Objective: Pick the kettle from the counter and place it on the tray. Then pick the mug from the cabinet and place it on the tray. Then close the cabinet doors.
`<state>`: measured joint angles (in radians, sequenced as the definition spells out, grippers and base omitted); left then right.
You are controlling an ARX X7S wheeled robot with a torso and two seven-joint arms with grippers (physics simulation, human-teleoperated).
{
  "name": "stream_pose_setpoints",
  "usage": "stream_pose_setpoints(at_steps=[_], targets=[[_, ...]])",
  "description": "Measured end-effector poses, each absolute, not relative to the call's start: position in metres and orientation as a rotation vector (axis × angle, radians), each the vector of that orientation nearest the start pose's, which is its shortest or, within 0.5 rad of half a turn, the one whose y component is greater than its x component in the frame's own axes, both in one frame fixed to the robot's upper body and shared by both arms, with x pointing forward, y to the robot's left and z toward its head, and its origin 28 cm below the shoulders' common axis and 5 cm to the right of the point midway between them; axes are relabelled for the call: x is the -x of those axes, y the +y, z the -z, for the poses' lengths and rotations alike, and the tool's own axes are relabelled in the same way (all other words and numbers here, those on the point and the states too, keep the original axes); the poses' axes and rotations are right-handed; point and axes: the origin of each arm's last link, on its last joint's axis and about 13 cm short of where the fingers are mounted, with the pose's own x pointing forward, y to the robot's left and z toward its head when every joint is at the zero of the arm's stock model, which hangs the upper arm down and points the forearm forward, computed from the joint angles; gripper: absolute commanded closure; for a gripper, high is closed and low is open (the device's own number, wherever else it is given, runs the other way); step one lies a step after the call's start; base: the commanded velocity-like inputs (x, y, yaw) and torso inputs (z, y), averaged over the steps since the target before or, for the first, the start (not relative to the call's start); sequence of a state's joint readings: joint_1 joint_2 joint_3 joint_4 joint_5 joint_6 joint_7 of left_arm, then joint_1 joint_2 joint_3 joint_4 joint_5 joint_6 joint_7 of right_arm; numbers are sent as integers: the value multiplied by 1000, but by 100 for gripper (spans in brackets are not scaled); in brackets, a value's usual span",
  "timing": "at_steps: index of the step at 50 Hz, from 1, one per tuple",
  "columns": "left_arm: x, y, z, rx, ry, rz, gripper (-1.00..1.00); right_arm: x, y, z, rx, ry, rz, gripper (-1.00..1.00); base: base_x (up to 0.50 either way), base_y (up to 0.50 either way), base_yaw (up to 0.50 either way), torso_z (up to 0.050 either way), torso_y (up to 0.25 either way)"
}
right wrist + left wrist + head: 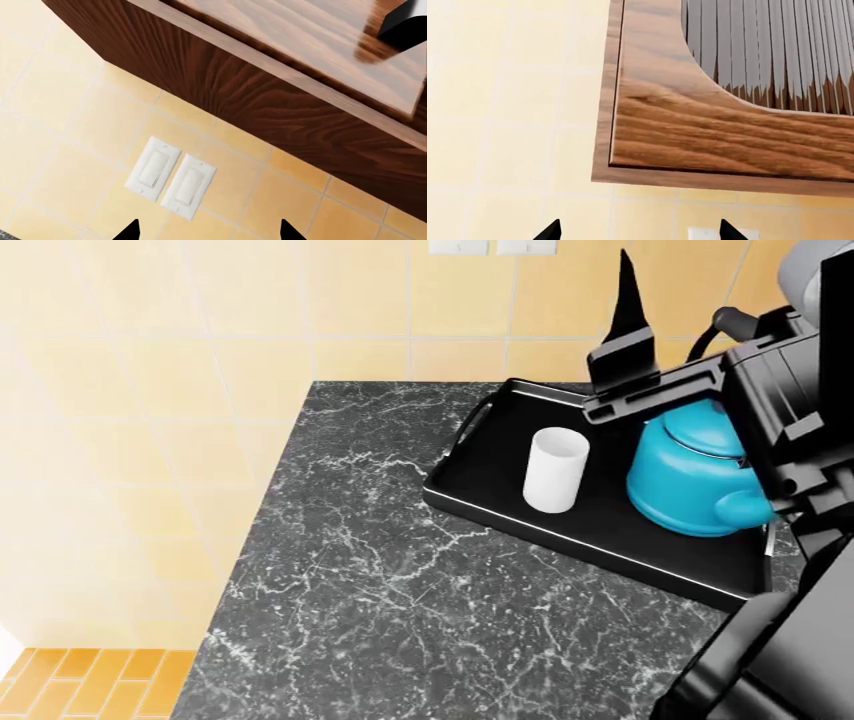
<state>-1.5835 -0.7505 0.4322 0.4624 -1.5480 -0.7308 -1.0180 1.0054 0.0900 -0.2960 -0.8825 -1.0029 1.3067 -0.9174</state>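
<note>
kettle and mug on tray (both upright)

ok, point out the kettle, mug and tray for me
kettle (683, 472): head view, on its blue body.
mug (554, 472): head view, on its white side wall.
tray (470, 506): head view, on its raised rim at the near-left corner.

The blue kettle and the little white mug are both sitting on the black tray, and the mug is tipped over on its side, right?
Not quite. The small white mug stands upright, not on its side; the head view shows this. The rest is right: it and the round blue kettle both sit on the black rectangular tray, the mug beside the kettle.
</note>
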Motion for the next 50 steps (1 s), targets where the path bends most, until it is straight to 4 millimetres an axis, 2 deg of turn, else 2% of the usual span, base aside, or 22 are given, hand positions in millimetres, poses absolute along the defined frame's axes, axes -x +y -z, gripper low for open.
stream_pose_setpoints(at_steps=[11,50], targets=[[-209,229,-402,75,-542,53,-100,-204,-127,-320,476,-481,-34,-100,2,-155,0,0,0],[-217,233,-395,78,-521,36,-100,-203,-126,-323,483,-482,-29,-100,4,-300,0,0,0]])
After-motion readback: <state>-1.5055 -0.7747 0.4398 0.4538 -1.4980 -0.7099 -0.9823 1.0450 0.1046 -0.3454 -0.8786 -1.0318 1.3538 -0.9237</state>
